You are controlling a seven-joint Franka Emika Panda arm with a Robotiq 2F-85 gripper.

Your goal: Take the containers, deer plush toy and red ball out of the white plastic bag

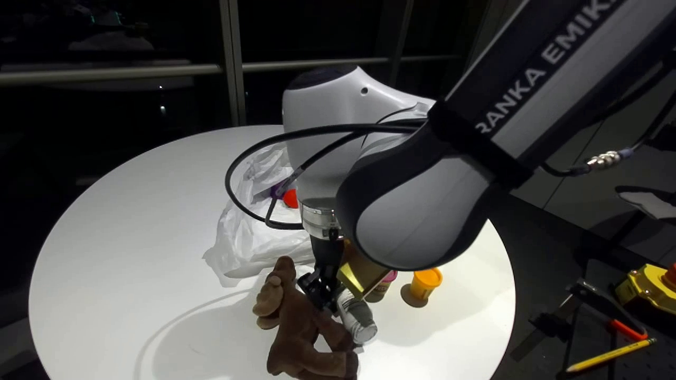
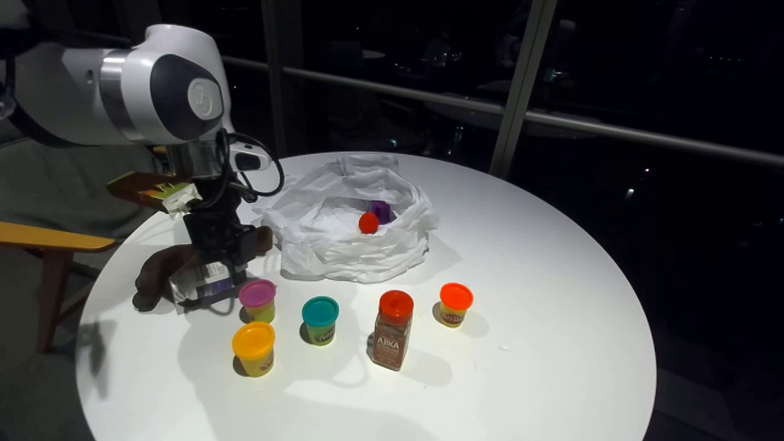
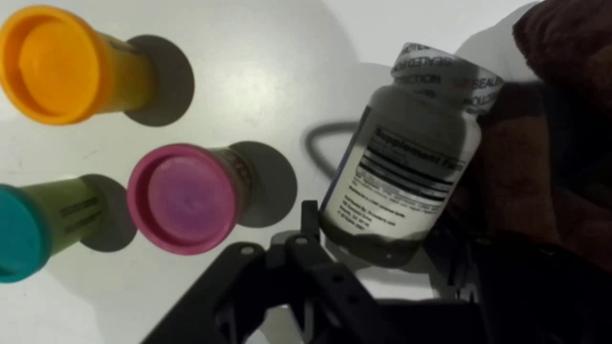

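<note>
Fingers point(image 3: 311, 220), partly lost in shadow, grip the tilted bottle point(image 3: 401, 165).

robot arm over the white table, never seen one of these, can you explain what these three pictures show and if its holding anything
The robot arm is a jointed machine, and the gripper at its end pinches things like a finger and thumb. Two pictures look on from outside; the close-up looks down from its wrist. The gripper appears to hold a bottle near its bottom end, tilted. Right beside that lies a brown toy deer. On the round table, seen in an exterior view, stand an orange tub, a pink tub, a teal tub, a red tub and a red-lidded jar. The crumpled white bag has a red ball and a small purple object inside.
</note>
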